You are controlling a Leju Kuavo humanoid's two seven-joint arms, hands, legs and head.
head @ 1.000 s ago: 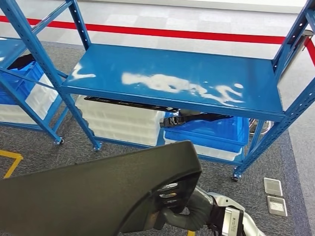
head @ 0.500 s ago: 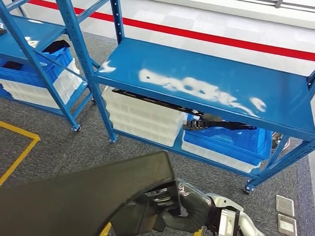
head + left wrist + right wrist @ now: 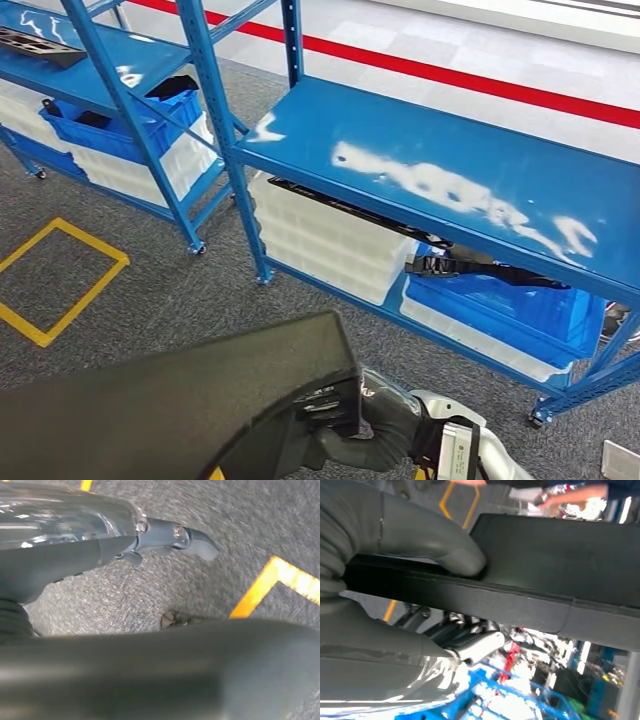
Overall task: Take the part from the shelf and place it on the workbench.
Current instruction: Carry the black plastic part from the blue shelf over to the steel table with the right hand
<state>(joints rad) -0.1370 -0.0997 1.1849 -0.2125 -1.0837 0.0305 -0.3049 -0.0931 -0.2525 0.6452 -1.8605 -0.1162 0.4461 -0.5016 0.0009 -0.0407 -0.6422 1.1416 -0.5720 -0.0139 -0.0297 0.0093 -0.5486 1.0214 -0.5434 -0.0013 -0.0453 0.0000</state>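
Observation:
A long dark panel, the part (image 3: 173,400), stretches from the lower middle of the head view to its bottom left corner. My right hand (image 3: 377,430) grips its right end: the thumb (image 3: 444,550) presses on one face of the part (image 3: 554,560) and the fingers curl under the other. In the left wrist view the part (image 3: 170,670) is a blurred dark band close to the camera. My left hand (image 3: 75,555) reaches along it with a finger (image 3: 177,535) stretched straight over the carpet. Whether that hand grips the part is hidden.
A blue shelf rack (image 3: 453,160) stands ahead with a bare top deck, white crates (image 3: 324,240) and blue bins (image 3: 513,300) below, and a black strip (image 3: 483,268) on the bins. A second rack (image 3: 113,60) stands far left. Yellow floor marking (image 3: 68,290). A person's arm (image 3: 576,492).
The camera has swung left: the rack has slid right in the picture and the second rack and yellow square have come in. The part stays in my right hand.

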